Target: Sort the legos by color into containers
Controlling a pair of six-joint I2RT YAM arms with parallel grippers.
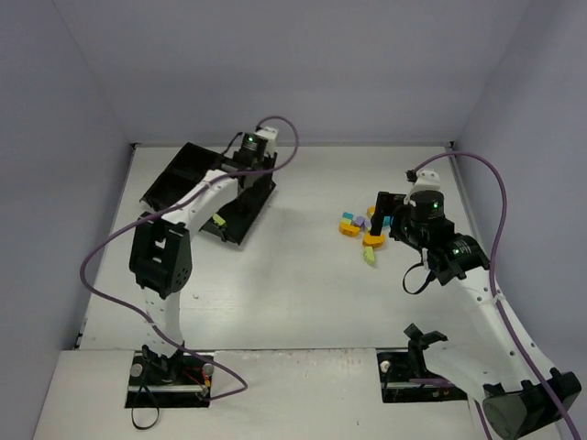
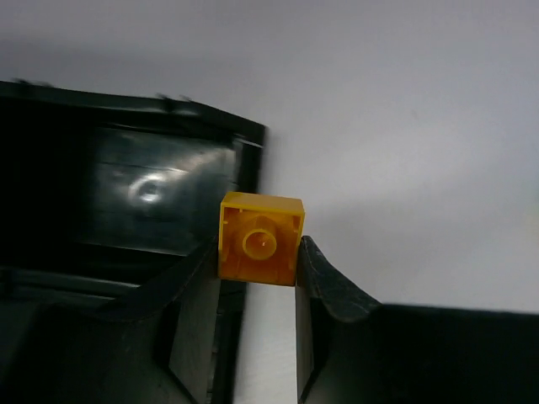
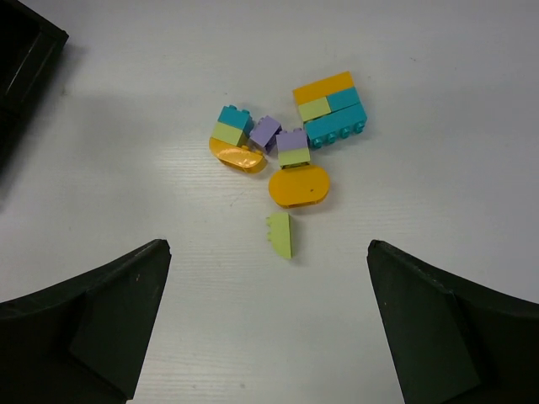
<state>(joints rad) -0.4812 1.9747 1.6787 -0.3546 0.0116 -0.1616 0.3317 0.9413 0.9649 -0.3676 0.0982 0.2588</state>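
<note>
My left gripper (image 2: 258,255) is shut on a small orange lego (image 2: 261,239), held by its sides just off the corner of the black tray (image 2: 248,128); one of its containers (image 2: 156,189) lies to the left. A yellow-green lego (image 1: 218,220) lies in a near compartment of the tray (image 1: 174,170). My right gripper (image 3: 268,246) hangs open over the loose legos (image 1: 359,229): a yellow-green wedge (image 3: 282,234), an orange oval (image 3: 299,187), and purple (image 3: 265,130) and teal (image 3: 337,128) bricks beyond. Nothing sits between its fingers.
The tray's corner (image 3: 25,59) shows at the top left of the right wrist view. Grey walls close in the white table (image 1: 303,284) on three sides. Purple cables (image 1: 500,211) loop from both arms.
</note>
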